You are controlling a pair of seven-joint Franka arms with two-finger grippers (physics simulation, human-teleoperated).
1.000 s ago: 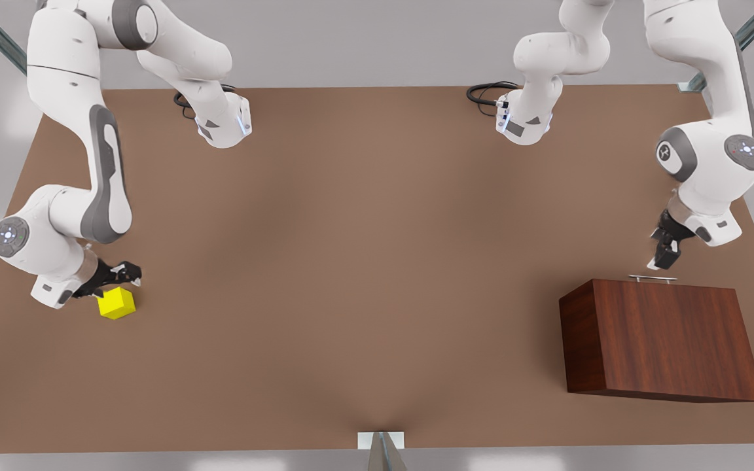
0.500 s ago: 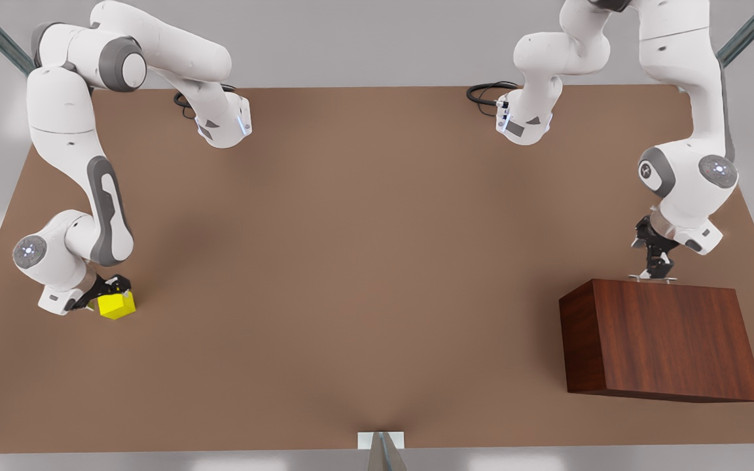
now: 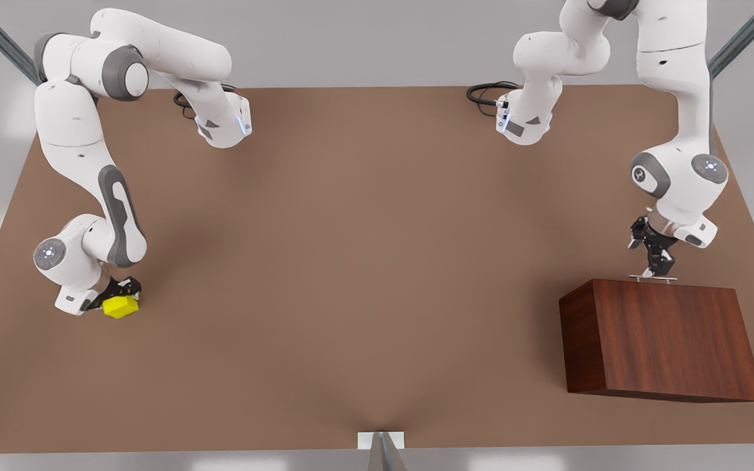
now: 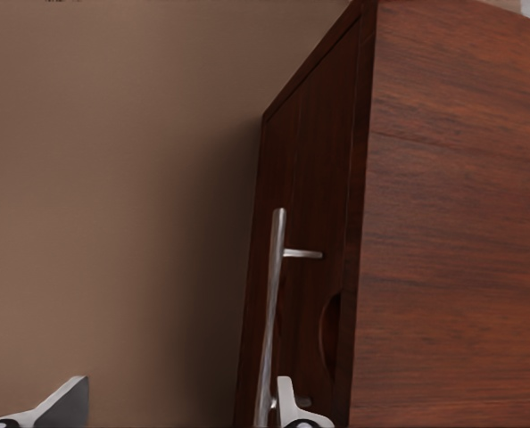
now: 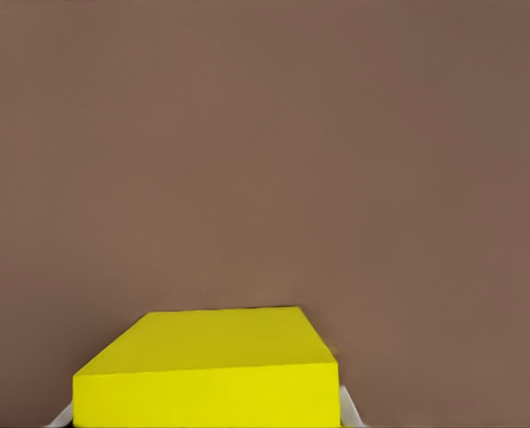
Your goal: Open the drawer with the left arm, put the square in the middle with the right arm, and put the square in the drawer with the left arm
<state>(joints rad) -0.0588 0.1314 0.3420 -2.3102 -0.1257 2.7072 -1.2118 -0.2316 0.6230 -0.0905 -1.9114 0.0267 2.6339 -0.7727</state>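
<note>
The yellow square (image 3: 122,307) lies on the table at the front view's left. My right gripper (image 3: 117,292) is lowered over the square (image 5: 211,366), closed on it, with a fingertip (image 5: 347,408) against each side. At the front view's right stands the dark wooden cabinet (image 3: 662,340); its drawer (image 4: 305,178) is closed. My left gripper (image 3: 656,268) is at the silver handle (image 3: 653,278), open. In the left wrist view the handle bar (image 4: 272,303) stands between the fingers, close beside one fingertip (image 4: 287,401).
Bare brown tabletop (image 3: 364,261) stretches between the two arms. Both arm bases (image 3: 524,124) sit at the table's far edge. A small metal bracket (image 3: 381,441) is at the near edge.
My right gripper has come down from above the square to straddle it. My left gripper has dropped toward the cabinet and reached the handle.
</note>
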